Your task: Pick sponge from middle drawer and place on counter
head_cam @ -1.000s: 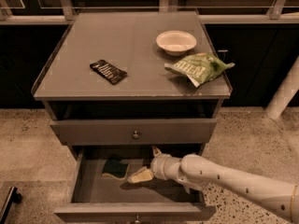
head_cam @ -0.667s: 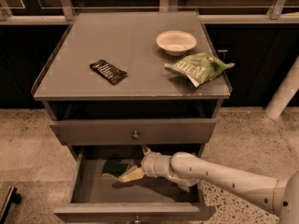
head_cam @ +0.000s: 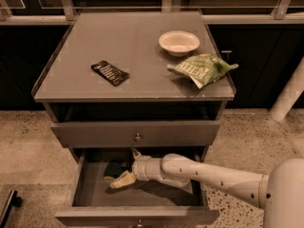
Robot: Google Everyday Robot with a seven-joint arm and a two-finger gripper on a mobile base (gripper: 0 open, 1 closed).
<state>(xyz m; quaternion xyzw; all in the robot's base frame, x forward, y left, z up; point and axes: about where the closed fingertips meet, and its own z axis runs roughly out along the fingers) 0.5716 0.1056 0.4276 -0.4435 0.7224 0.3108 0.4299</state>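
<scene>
The middle drawer (head_cam: 90, 201) is pulled open at the bottom of the cabinet. The sponge (head_cam: 113, 168), dark green and flat, lies on the drawer floor at the back left. My gripper (head_cam: 128, 167) is inside the drawer just right of the sponge, reaching in from the right on a white arm. Its fingers are spread apart, one pale fingertip (head_cam: 120, 180) low in front of the sponge and the other up near the drawer's back. The sponge is partly between them and rests on the floor. The counter (head_cam: 128, 46) is the grey cabinet top above.
On the counter lie a black snack bar wrapper (head_cam: 109, 72), a white bowl (head_cam: 179, 42) and a green chip bag (head_cam: 203, 67). A shut grey drawer front with a metal knob (head_cam: 137, 137) sits above the open drawer. A white post (head_cam: 289, 94) stands at the right.
My gripper has moved left across the drawer, and its open fingers now reach the sponge. The sponge has not moved.
</scene>
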